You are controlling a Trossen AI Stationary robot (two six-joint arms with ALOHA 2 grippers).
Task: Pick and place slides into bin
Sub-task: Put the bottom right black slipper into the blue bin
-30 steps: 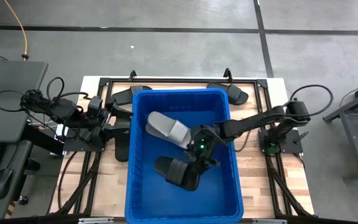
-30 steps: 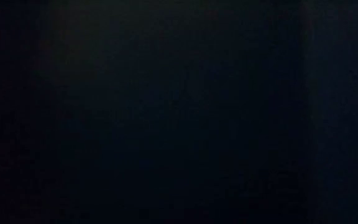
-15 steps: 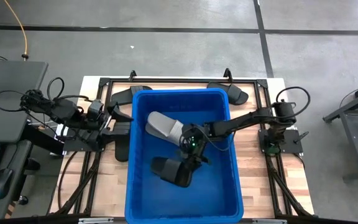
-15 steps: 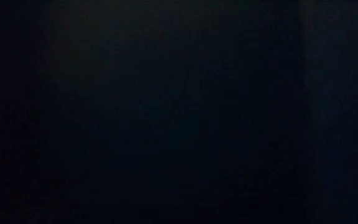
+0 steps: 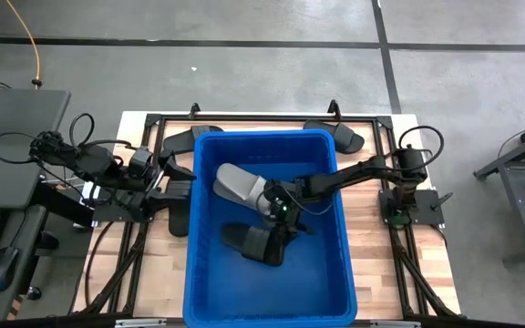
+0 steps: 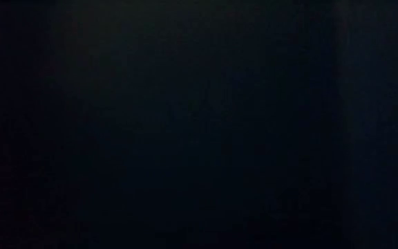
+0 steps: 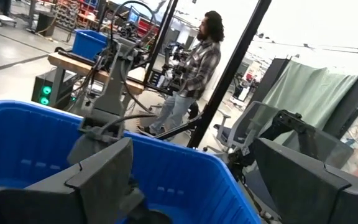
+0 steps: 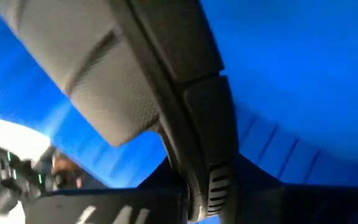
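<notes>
1. High view is showing the right hand reaching deep inside the bin, clamped shut on a black slide and carrying it low over the bin floor.
2. Step in hand, as a judgement: the right arm is placing this slide. Doing it well is meaning lowering until the sole is resting on the floor before letting go, so it is not tumbling.
3. Release spot should be staying clear of the grey slide, which is lying just beside the hand toward the back wall; the bare floor nearer the front is looking safer.
4. After release the hand should be lifting straight up so the strap is not snagging on a finger.
5. Left hand is waiting outside the bin's left wall with its fingers spread wide, gripping nothing.
6. Right wrist view is filling with the black slide's textured strap and sole edge against blue plastic.
7. More black slides are lying on the worktop: one behind the bin at left, one behind at right.
8. Low view is dark, giving nothing.
</notes>
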